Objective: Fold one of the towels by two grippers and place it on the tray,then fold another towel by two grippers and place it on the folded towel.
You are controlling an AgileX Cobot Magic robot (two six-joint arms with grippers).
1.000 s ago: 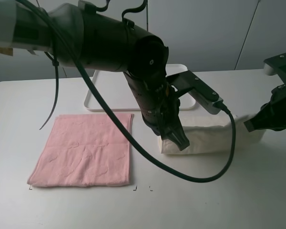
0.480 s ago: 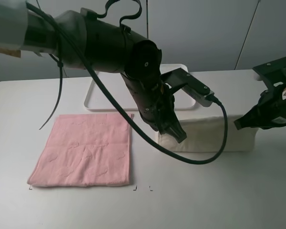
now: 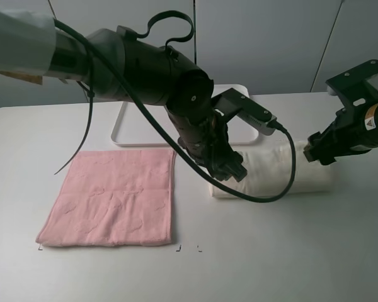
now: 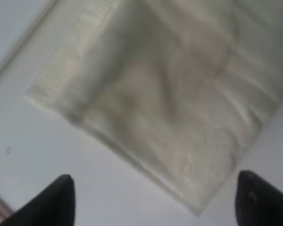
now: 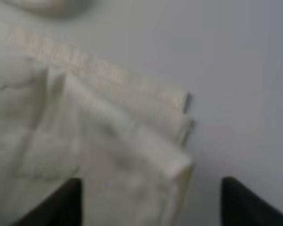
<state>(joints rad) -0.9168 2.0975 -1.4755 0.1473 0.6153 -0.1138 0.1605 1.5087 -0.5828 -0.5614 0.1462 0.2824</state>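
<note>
A white towel lies folded into a long band on the table right of centre, just in front of the white tray. My left gripper hovers over its left end, open, with the towel below both spread fingertips. My right gripper hovers over the right end, open above the layered towel corner. A pink towel lies flat and unfolded at front left.
The left arm's black cable loops over the white towel. The tray stands at the back centre, partly hidden by the left arm. Small black marks sit near the table's front.
Both grippers carried the white towel's lifted edge toward the back, laid it over into a fold and let go. The towel now lies flat.
</note>
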